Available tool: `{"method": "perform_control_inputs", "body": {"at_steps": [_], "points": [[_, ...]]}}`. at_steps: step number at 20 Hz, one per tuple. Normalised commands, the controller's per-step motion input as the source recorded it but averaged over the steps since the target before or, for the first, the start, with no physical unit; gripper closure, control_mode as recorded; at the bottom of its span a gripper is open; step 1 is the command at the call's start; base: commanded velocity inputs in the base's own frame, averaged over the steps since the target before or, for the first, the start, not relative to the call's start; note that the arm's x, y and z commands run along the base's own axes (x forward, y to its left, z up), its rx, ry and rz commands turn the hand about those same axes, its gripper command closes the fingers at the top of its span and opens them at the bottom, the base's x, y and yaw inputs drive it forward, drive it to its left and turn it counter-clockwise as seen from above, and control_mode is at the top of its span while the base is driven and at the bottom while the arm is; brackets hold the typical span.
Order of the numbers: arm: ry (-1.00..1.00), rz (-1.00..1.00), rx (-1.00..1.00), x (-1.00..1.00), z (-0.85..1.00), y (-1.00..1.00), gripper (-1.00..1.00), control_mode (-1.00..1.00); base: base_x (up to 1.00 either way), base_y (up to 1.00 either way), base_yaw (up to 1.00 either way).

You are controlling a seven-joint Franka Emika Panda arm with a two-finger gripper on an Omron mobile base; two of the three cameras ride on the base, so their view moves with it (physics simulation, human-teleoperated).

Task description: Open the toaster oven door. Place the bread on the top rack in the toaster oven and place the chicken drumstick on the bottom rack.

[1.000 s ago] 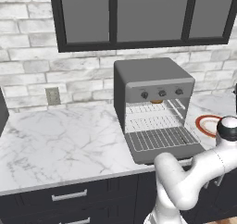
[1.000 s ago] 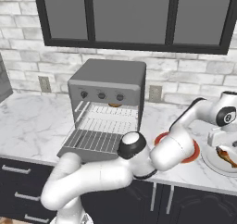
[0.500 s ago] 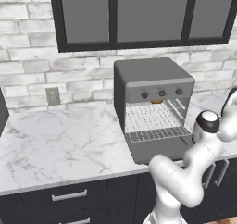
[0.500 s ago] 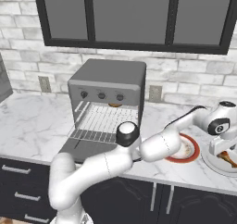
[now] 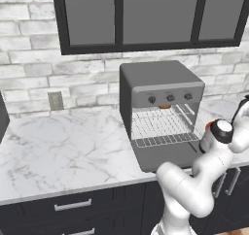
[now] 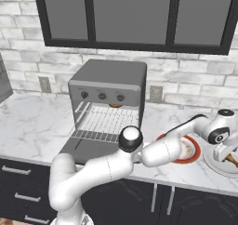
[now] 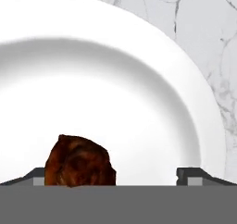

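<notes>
Your gripper is hanging wide open over the white plate, its tips standing on either side of the chicken drumstick, gripping nothing. Well off to the gripper's left, the toaster oven is sitting with its door folded down, the bread lying on the top rack.

The oven door is folded down flat, with the bread seen on the top rack. The brown drumstick lies on a white plate, just beside one of the spread fingers.
</notes>
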Motion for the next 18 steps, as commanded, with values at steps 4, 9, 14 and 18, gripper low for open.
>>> {"method": "perform_control_inputs", "body": {"at_steps": [4,9,14,18], "points": [[0.01,0.0,0.15,0.0,0.2,-0.31,1.0,-1.0,0.0,0.0,0.0],[0.0,0.02,0.07,-0.37,0.72,0.16,1.0,-1.0,0.0,0.0,0.0],[0.01,0.25,0.0,-0.88,0.49,0.92,1.0,-1.0,0.0,0.0,0.0],[0.2,0.4,-0.04,-0.97,0.16,1.0,1.0,-1.0,0.0,0.0,0.0]]}}
